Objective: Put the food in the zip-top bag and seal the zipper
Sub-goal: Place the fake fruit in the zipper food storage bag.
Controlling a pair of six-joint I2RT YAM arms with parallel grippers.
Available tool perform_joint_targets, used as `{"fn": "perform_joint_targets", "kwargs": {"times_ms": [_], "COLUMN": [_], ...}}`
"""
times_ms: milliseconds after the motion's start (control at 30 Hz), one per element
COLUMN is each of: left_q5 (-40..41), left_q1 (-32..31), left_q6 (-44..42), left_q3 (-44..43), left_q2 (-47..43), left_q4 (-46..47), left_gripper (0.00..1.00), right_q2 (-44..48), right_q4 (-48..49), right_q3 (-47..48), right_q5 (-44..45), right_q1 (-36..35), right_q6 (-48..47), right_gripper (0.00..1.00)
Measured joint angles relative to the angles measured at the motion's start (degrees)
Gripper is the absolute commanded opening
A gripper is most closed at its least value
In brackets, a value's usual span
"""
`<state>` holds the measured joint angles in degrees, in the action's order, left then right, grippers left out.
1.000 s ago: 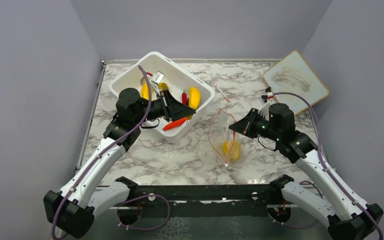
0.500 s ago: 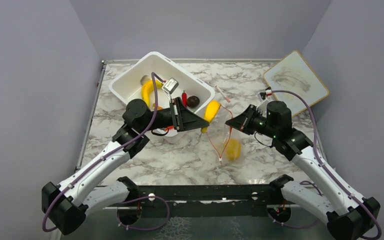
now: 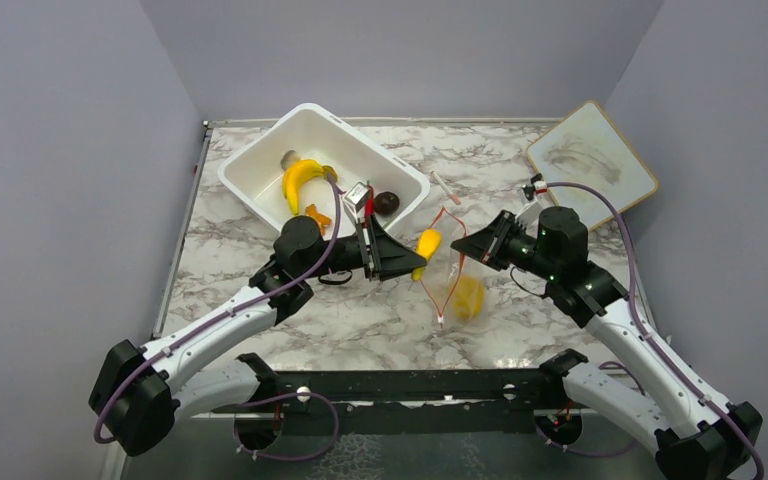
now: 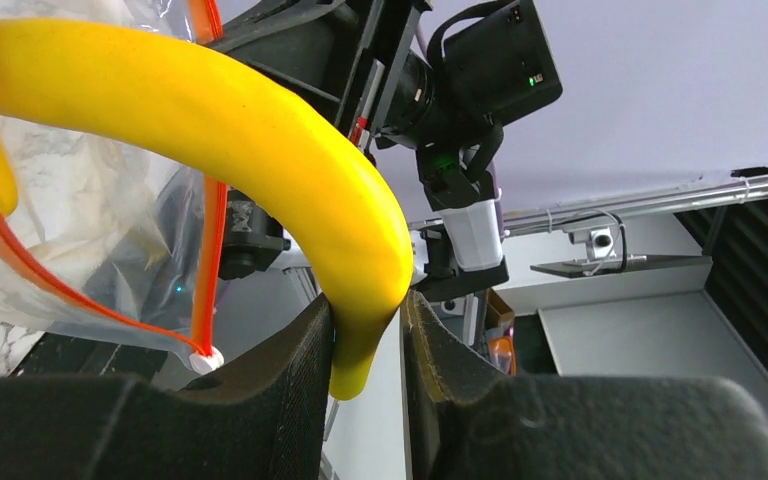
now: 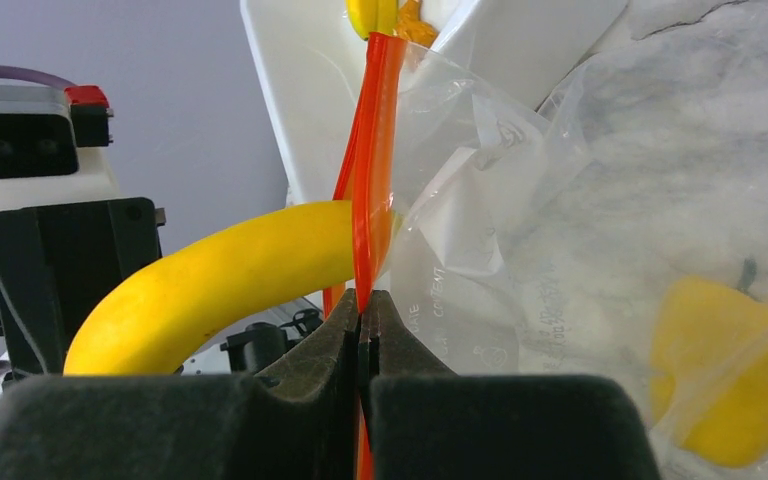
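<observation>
1. Now the bag stands just right of centre in the overhead view. Its mouth is lifted, its lower part rests on the table, and a yellow pepper lies inside at the bottom.
2. Its red-orange zipper is pinched by the right gripper, whose jaws are closed flat on the strip at the bag's upper right edge.
3. From the left, the left gripper has its jaws clamped on the tip of a yellow banana, whose other end reaches the bag's open mouth.
4. Up and left sits a white tub holding a second banana, a dark round fruit and small orange bits.
5. A pen-like stick lies on the table beside the tub, and a whiteboard sits at the upper right.
</observation>
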<state>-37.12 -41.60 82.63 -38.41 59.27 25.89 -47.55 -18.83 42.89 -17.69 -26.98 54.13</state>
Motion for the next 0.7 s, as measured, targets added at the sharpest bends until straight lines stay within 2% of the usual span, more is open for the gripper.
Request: {"fn": "perform_joint_targets", "kwargs": {"times_ms": [300, 700], "left_q5": [1.2, 3.3], "left_q1": [-1.7, -2.5], "left_q6": [1.6, -2.1], "left_q3": [0.7, 3.4], "left_q2": [4.2, 9.4], "left_q4": [5.1, 5.8], "left_gripper": [0.0, 0.0], "right_q2": [0.8, 1.7], "right_q4": [2.4, 4.4], "right_q3": [-1.2, -1.8], "right_q5": [-1.8, -4.9], "right_q1": [0.0, 0.0], "right_q6": [-0.4, -1.5], "right_gripper": [0.01, 0.01]}}
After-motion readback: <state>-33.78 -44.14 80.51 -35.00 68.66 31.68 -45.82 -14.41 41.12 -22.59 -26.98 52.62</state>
